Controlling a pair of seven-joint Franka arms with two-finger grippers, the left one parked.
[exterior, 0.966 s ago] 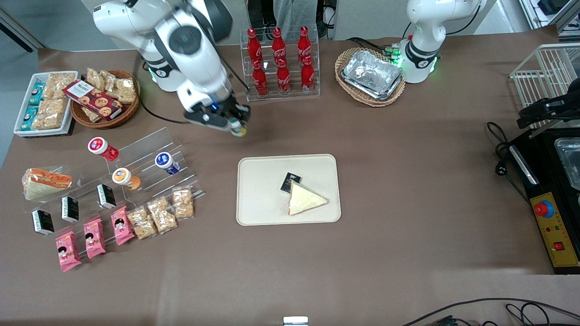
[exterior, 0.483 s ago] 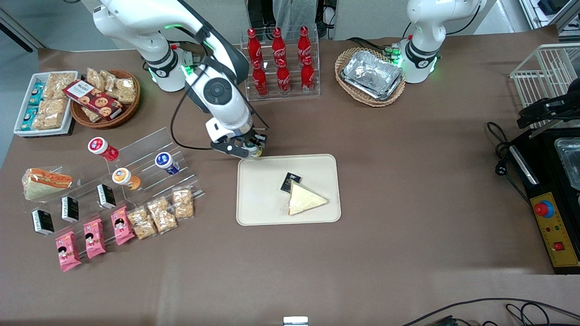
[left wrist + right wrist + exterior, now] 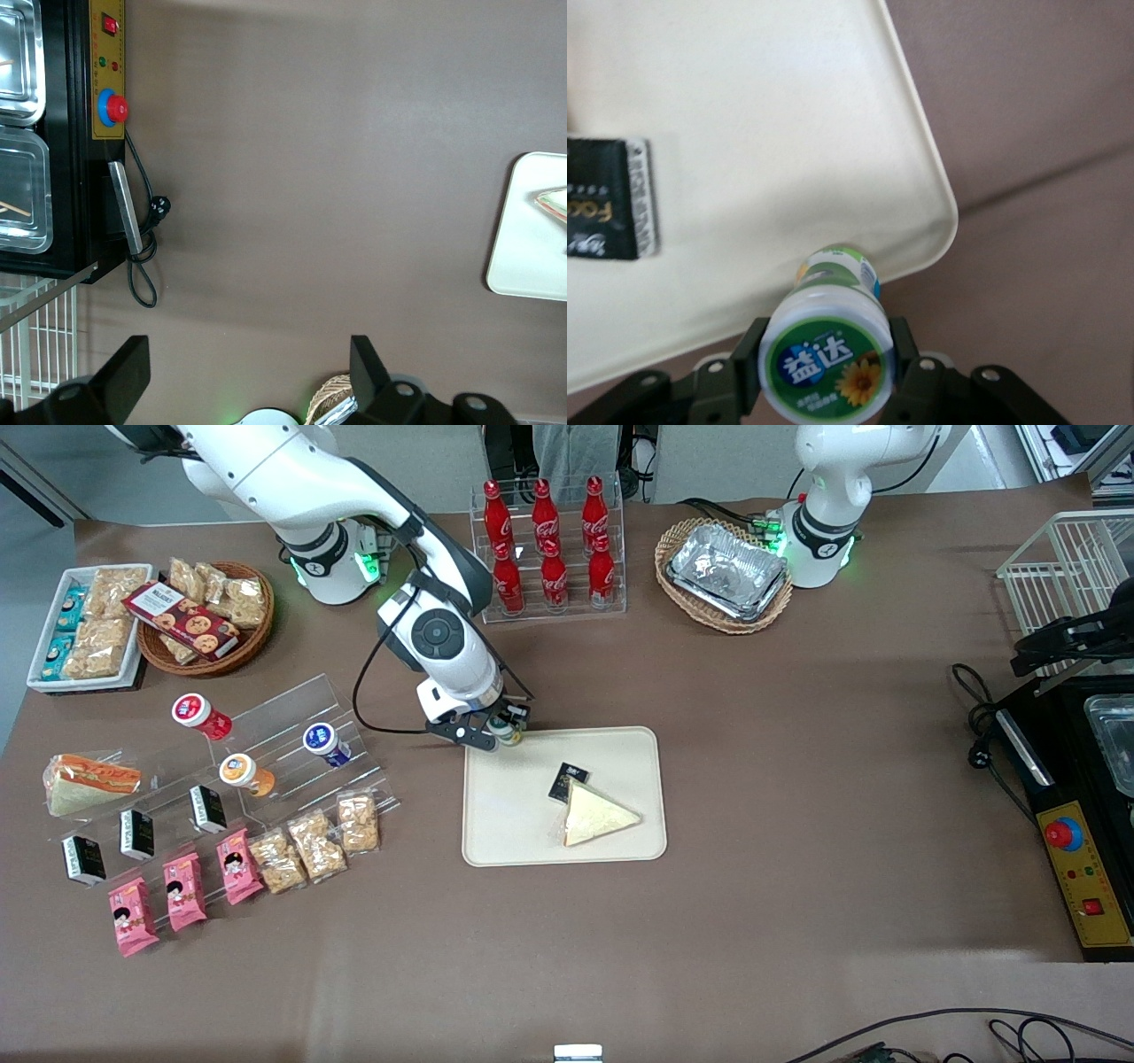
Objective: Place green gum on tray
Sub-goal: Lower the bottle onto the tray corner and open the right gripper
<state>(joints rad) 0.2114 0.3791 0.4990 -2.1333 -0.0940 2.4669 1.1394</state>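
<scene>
**Green gum held over tray corner**

Clamped in the hand [image 3: 506, 732]: green gum [image 3: 827, 357], upright, lid toward the wrist camera. Just beneath: a rounded corner of the tray [image 3: 833, 133], over its rim. Near the hand, on the tray: a black packet [image 3: 602, 197].

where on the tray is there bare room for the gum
The gripper holds the green gum over the tray rim, at the corner nearest the cola rack. The strip on the working arm's side is bare. The black packet and sandwich crowd the middle.
</scene>
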